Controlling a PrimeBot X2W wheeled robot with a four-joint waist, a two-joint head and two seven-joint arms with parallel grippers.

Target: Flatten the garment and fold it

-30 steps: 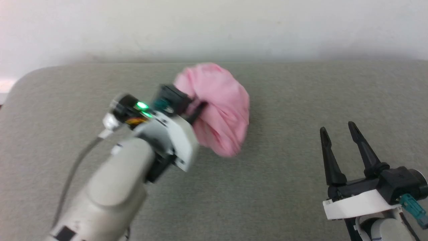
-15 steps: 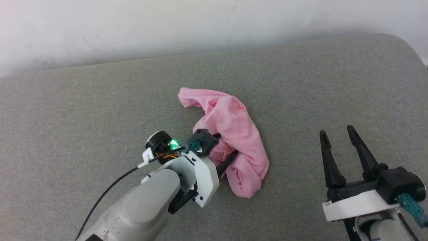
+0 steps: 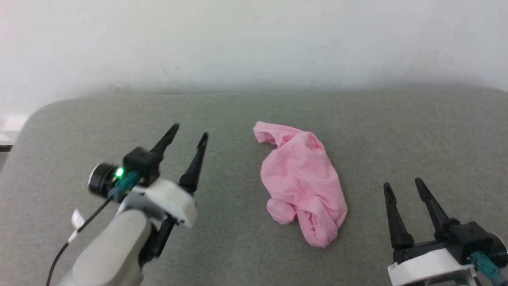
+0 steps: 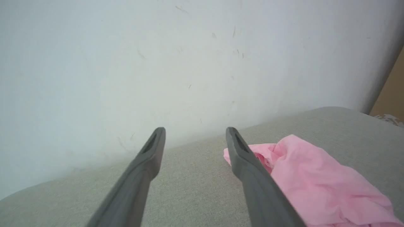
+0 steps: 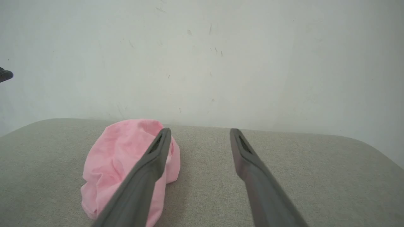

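Left gripper (image 3: 189, 132): fingers spread wide, nothing between them, nothing touched. Raised over the grey padded surface (image 3: 238, 246), well to the left of the garment (image 3: 303, 178), tips pointing toward the white wall (image 3: 254, 39). Green light (image 3: 118, 172) lit on the wrist.

Right gripper (image 3: 401, 182): likewise spread apart and empty, low at the right, near the garment's bunched end but clear of it.

Garment: pink shorts crumpled into a long heap, lying loose on the padded surface between the two grippers. Narrower end toward the wall, bulkier bunched end nearer the robot. Not flattened, not folded. Waistband and label not distinguishable.

From the left wrist: left gripper (image 4: 194, 130) open against the wall, garment (image 4: 315, 183) partly hidden behind the right-hand finger, and a tan strip (image 4: 391, 91) past the wall's edge at the far right.

From the right wrist: right gripper (image 5: 200, 130) open, garment (image 5: 120, 151) behind the left-hand finger, and a dark fingertip (image 5: 4, 75) at the left edge, in the air before the wall.
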